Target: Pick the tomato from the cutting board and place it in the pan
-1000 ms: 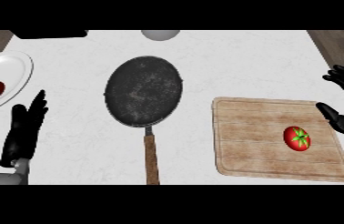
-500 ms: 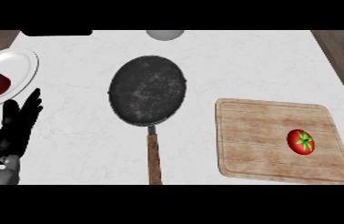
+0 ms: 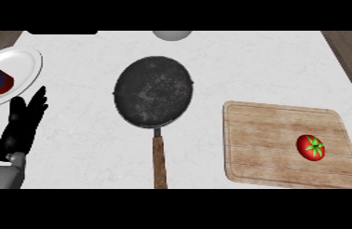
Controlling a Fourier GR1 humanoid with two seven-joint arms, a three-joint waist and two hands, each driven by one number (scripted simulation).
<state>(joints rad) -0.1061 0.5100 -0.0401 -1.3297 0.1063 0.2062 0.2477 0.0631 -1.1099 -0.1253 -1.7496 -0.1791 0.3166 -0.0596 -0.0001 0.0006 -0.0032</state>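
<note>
Head view shows me the tomato (image 3: 311, 147) sitting near the right edge of the cutting board (image 3: 268, 130), with nothing touching it. I see the pan (image 3: 152, 92) well apart to its left, nothing in it. My left hand (image 3: 23, 123) rests at the left edge, fingers straight. My right hand is out of sight. I'd come down over the tomato and close around its middle.

No readable text, label, brand, number or sign anywhere: none on the pan (image 3: 152, 91), board (image 3: 283, 146), tomato (image 3: 311, 147), plate (image 3: 24, 65) or desk (image 3: 261, 70).
</note>
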